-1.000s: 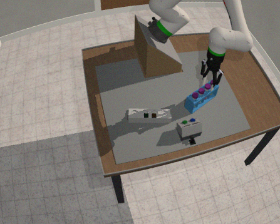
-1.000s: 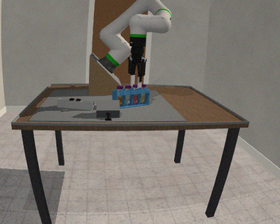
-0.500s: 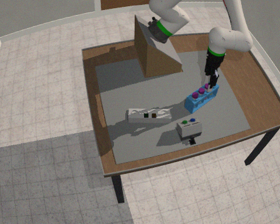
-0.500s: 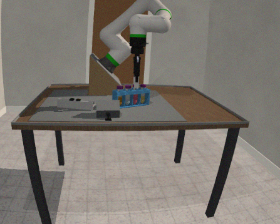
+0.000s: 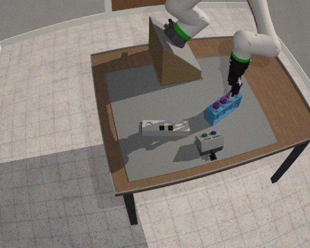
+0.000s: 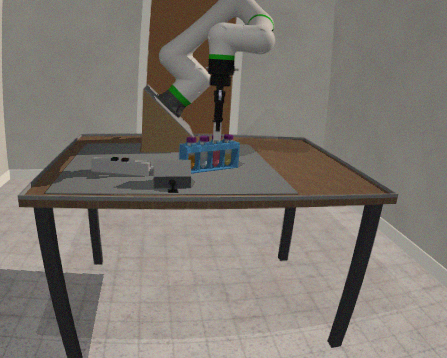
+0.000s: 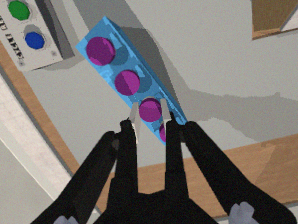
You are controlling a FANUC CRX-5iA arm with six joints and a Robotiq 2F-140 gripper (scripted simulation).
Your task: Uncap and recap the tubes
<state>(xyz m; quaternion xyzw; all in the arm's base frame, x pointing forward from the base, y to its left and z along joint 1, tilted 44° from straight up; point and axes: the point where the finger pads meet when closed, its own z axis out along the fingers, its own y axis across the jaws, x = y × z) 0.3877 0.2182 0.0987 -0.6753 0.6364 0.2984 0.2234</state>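
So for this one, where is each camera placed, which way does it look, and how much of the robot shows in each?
Top: high above, looking down at the table; the arm and gripper over the blue tube rack show.
Exterior: at the table's front, level, facing the arm; the whole arm shows.
Wrist: on the arm's wrist, looking down past the fingers, shut on a purple cap.
Top and wrist both show the button box with its green and blue keys.
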